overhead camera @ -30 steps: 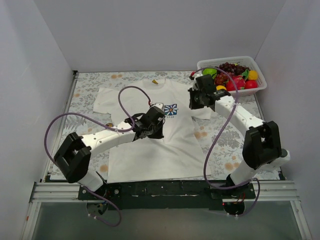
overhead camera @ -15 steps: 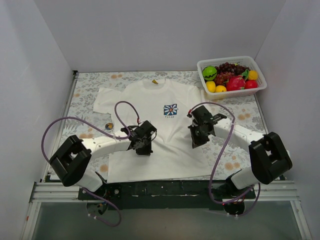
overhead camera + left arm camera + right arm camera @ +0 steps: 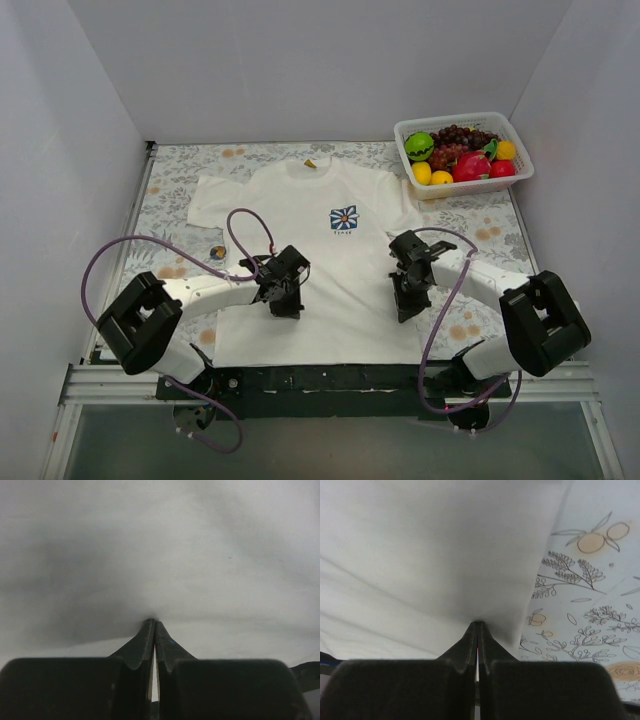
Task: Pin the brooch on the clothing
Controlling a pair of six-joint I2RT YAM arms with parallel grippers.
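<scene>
White cotton fills the left wrist view; the right one also shows the floral mat. A second ago my left hand [image 3: 286, 306] was up beside the daisy print [image 3: 343, 219] and my right hand [image 3: 405, 308] was at the far shoulder, near the basket [image 3: 520, 172]. Both have since come down to the lower part of the T-shirt [image 3: 330, 270]: the left is well inside the left side, the right is at the right side seam.

- Shirt now lies flatter, front up, and the print is uncovered.
- Left hand: fingers pressed together, tips down on the cloth.
- Right hand: fingers pressed together at the shirt's edge. The cloth puckers toward the tips, but I cannot tell whether a fold is caught.
- Brooch [image 3: 217, 252]: unmoved, on the floral mat [image 3: 170, 190] just off the left sleeve and apart from the shirt. Neither hand is on it.

My reading is that the smoothing looks about done and the pinning has not begun. The left hand is the nearer one to fetch the brooch.

Count:
- T-shirt: one
- Brooch: one
- Daisy print showing: one
- Hands: two
- Basket: one, with toy fruit too crowded to count
- Mat: one, covering the worktop
</scene>
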